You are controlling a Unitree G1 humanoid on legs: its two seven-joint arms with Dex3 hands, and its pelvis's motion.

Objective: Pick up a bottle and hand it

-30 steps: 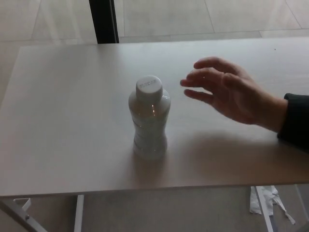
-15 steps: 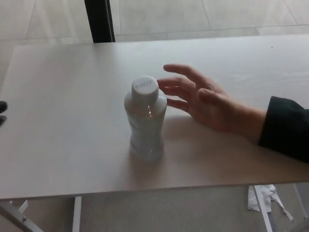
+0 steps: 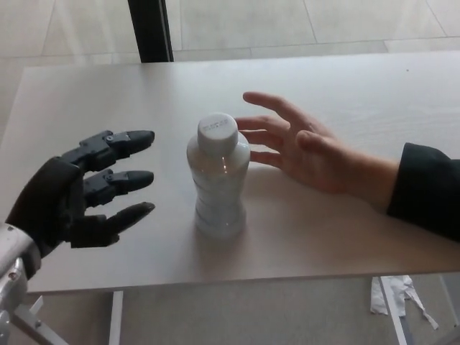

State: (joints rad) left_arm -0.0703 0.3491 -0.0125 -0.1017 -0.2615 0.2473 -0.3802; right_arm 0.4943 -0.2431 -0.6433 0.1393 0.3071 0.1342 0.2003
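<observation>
A clear bottle (image 3: 218, 180) with a white cap stands upright near the middle of the pale table (image 3: 345, 79). My left hand (image 3: 90, 188) is open to the left of it, fingers spread and pointing at the bottle, a short gap away. A person's open hand (image 3: 305, 149) with a dark sleeve rests on its side just right of the bottle, fingertips close to its shoulder. My right hand does not show.
The table's front edge (image 3: 237, 280) runs just below the bottle. A dark post (image 3: 150, 30) stands beyond the far edge. White scraps (image 3: 388, 296) lie on the floor at the lower right.
My left hand has come into view from the left and reached toward the bottle. The person's hand moved in close to the bottle and now holds still.
</observation>
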